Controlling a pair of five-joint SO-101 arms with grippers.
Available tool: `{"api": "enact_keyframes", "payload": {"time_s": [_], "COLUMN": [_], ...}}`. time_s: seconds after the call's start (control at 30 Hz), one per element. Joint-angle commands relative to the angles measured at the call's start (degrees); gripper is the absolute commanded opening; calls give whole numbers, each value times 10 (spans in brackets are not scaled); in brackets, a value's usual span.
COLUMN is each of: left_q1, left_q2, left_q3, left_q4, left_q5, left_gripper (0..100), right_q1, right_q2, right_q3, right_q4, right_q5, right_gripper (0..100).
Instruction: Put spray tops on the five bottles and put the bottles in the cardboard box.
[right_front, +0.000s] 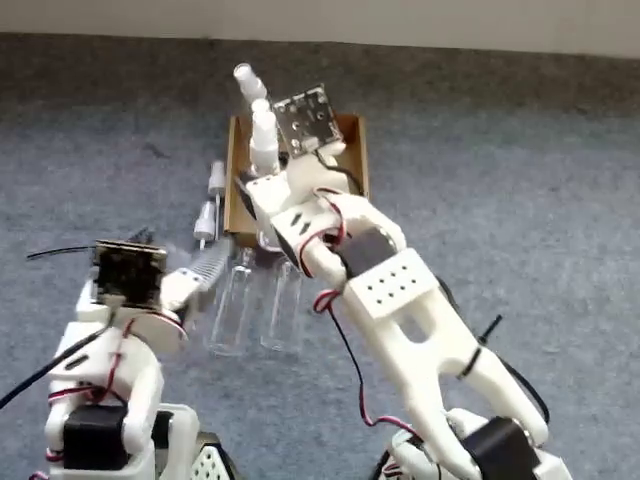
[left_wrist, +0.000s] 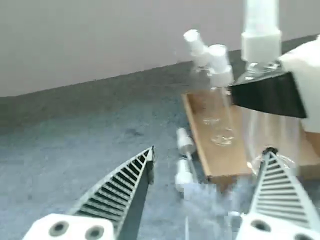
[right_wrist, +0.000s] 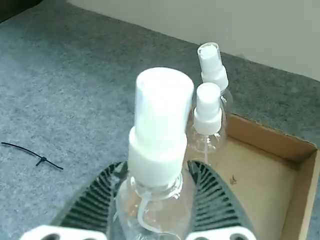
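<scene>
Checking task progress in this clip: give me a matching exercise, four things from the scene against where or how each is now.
1. right gripper
2. left gripper
3. loose spray tops
4. topless bottles

A. on the carpet beside the cardboard box
B. open, holding nothing
C. shut on a topped bottle
D. on the carpet between the two arms

Pairs: 1-C, 2-B, 3-A, 4-D.

Grey-blue carpet (right_front: 520, 150), plain pale wall (left_wrist: 75, 40) behind, small black zip tie (right_wrist: 41, 161)
</scene>
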Motion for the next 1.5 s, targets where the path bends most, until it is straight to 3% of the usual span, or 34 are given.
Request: {"api": "enact_keyframes", "payload": {"time_s": [0.0,0.17,0.43,0.63,1.47], "left_q1": [-111,-138,-138,-138,-138], "left_q2": [41,167,244,247,247], "left_q3": [-26,-33,-59,-60,-58], "left_q4": [-41,-86,-87,-89,-86], "left_q5": [-2,2,2,2,1], "left_gripper": [305,305,305,305,305], "right_q1": [5,1,-2,1,1], "right_q2": [30,49,35,46,225], "right_q3": [-73,-74,107,173,80], "right_q4": [-13,-35,-320,-413,-429], "right_q5": [9,55,64,64,64], "right_gripper": [4,4,4,4,4]}}
